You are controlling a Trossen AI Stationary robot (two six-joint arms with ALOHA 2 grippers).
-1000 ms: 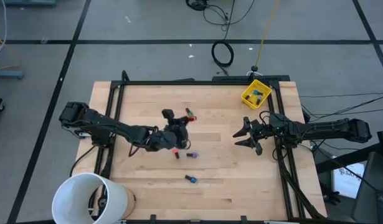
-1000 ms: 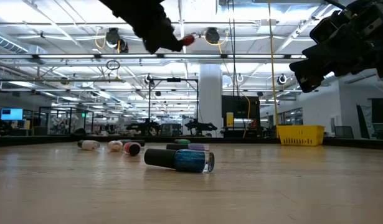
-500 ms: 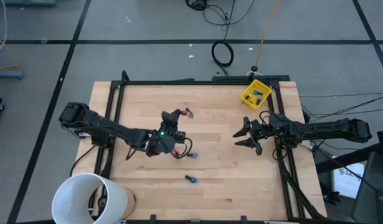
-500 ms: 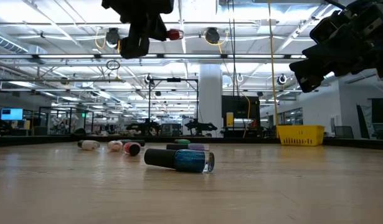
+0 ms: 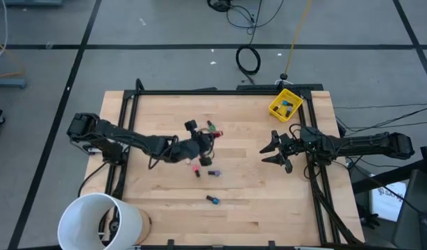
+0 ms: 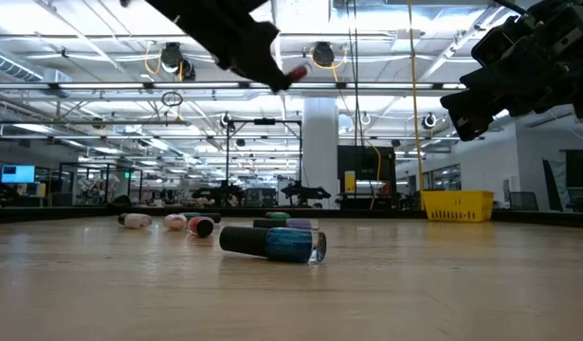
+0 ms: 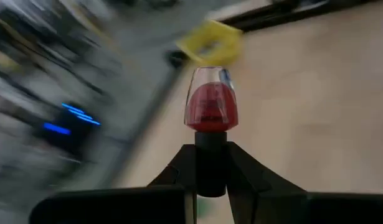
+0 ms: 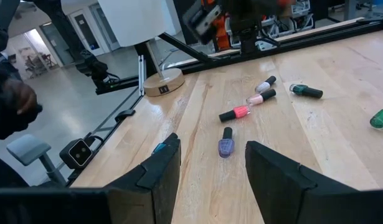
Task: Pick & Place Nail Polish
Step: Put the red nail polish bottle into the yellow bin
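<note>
Left gripper [image 7: 211,168] clamped on the dark cap of a red nail polish bottle [image 7: 212,107], carried clear of the table [image 5: 255,201], presumably bound for yellow bin [image 5: 285,105]. Right gripper [image 5: 274,151] waits near bin, jaws apart, empty. Other bottles [image 5: 213,199] lie loose mid-table.

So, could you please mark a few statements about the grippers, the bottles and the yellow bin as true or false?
1. The left gripper holds a red nail polish bottle by its dark cap. True.
2. The right gripper is shut on a purple bottle. False: its fingers are apart and empty; the purple bottle lies on the table.
3. The yellow bin is empty. False: it holds a few bottles.
4. The blue bottle lies on its side. True.
5. The white bucket sits by the right arm. False: it is at the left arm's side.
</note>
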